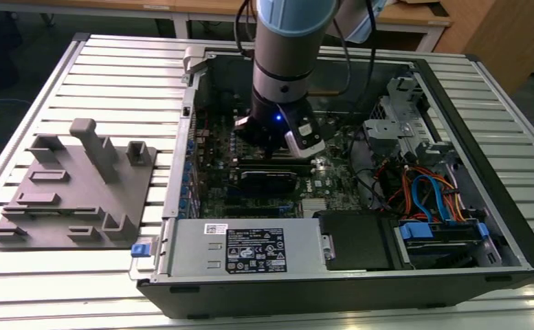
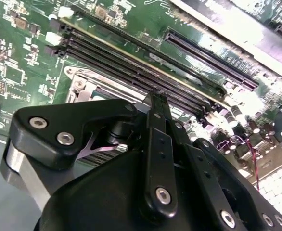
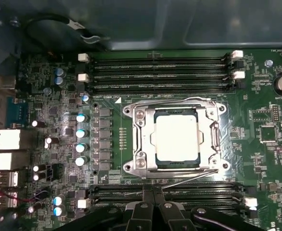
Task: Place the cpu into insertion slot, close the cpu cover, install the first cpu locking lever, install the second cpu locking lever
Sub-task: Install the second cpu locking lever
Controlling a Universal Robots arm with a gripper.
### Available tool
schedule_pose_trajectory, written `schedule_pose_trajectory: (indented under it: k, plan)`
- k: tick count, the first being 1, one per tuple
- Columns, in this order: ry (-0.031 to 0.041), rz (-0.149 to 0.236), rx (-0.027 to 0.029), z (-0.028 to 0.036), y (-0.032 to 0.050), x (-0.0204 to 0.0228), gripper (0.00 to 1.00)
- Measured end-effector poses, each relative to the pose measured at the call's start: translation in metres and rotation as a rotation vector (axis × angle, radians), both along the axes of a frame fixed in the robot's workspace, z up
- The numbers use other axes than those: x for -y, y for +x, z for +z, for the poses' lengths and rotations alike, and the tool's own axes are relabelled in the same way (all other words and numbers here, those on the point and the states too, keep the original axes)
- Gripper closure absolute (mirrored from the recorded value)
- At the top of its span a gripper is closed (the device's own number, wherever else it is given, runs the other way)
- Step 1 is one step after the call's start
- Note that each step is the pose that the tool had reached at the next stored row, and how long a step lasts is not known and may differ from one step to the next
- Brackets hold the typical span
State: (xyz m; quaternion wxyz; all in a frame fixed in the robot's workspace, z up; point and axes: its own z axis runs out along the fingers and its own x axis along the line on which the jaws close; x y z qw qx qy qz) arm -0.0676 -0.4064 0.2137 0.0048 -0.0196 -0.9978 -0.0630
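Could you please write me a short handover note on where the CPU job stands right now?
Hand: above the motherboard, beside the insertion slot, holding nothing that I can see; it is shut.
The cpu sits in the insertion slot.
The cpu cover lies closed, flat around the chip.
One thin locking lever slants loose along the socket edge nearest the hand, apparently unlatched.
Left: the locking levers; the other lever's state is unclear.

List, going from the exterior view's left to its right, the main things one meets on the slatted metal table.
Grey plastic fixture tray with upright posts → small blue clip → silver power supply box with label → black robot gripper over the green motherboard → blue and orange cables.
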Motion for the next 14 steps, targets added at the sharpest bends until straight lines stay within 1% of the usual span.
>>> schedule_pose_trajectory:
  k: [4, 9, 10, 12, 13, 14]
  plan:
    - [0.0226, 0.0, 0.0, -0.0015, -0.0058, 0.0038, 0.89]
    - [0.0571, 0.0, 0.0, -0.003, -0.0116, 0.0068, 0.89]
    - [0.063, 0.0, 0.0, -0.0033, -0.012, 0.0073, 0.89]
    - [0.0711, 0.0, 0.0, -0.0043, -0.0125, 0.0083, 0.89]
    - [0.0767, 0.0, 0.0, -0.005, -0.0129, 0.0086, 0.89]
    - [0.0838, 0.0, 0.0001, -0.0053, -0.0137, 0.0089, 0.89]
